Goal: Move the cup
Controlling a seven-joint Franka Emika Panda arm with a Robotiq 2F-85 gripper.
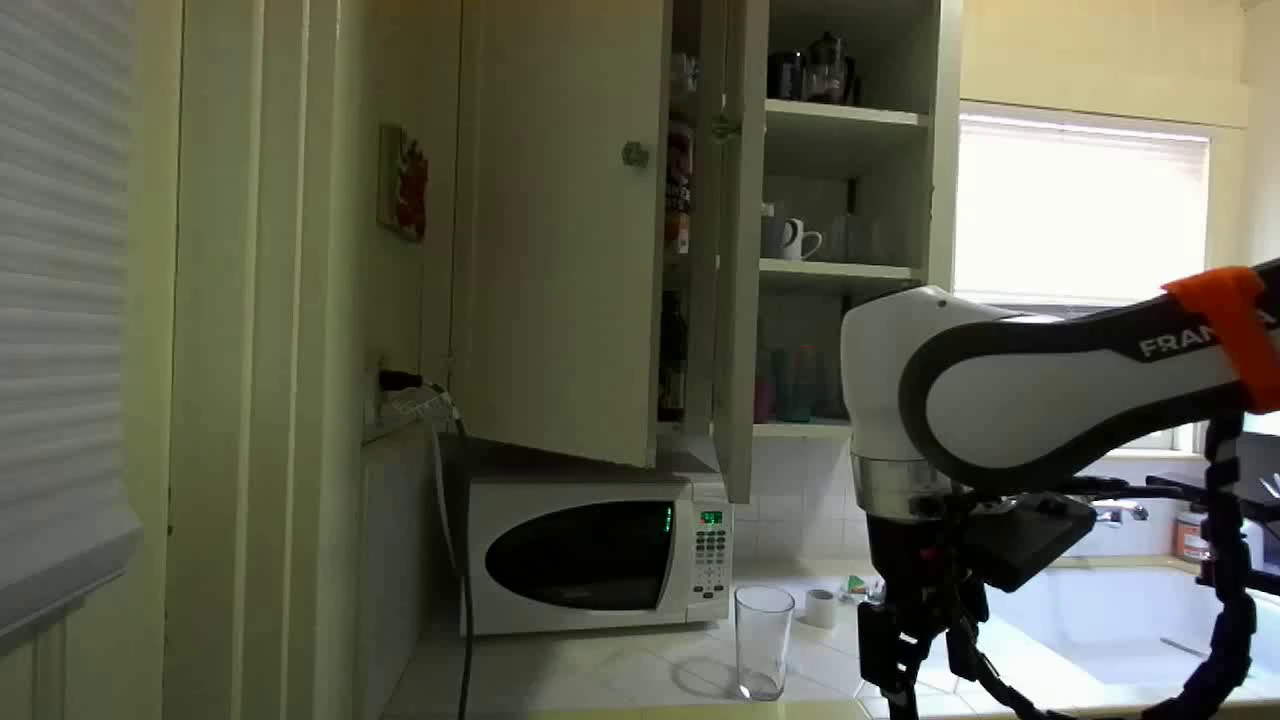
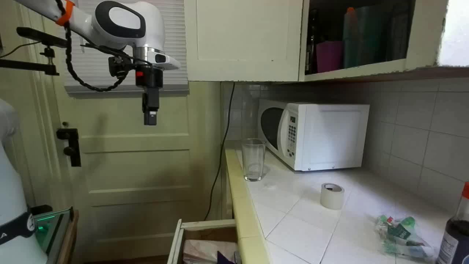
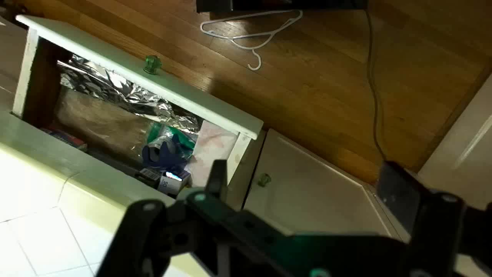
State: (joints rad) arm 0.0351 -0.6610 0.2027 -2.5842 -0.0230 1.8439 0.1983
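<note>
The cup is a tall clear glass that stands upright near the counter's front edge, beside the white microwave. It shows in both exterior views (image 1: 763, 645) (image 2: 253, 160). It is out of the wrist view. My gripper (image 1: 922, 655) is right of the cup in that exterior view. In an exterior view the gripper (image 2: 150, 118) hangs in the air off the counter, higher than the cup and apart from it. In the wrist view the fingers of the gripper (image 3: 309, 184) are wide apart with nothing between them.
The microwave (image 2: 331, 137) stands behind the cup. A tape roll (image 2: 332, 197), a plastic bag (image 2: 401, 234) and a dark bottle (image 2: 458, 234) are on the counter. A drawer (image 3: 215, 104) is pulled out below the counter edge. Cabinet doors (image 1: 560, 250) hang open above. A sink (image 1: 1110, 610) lies to the side.
</note>
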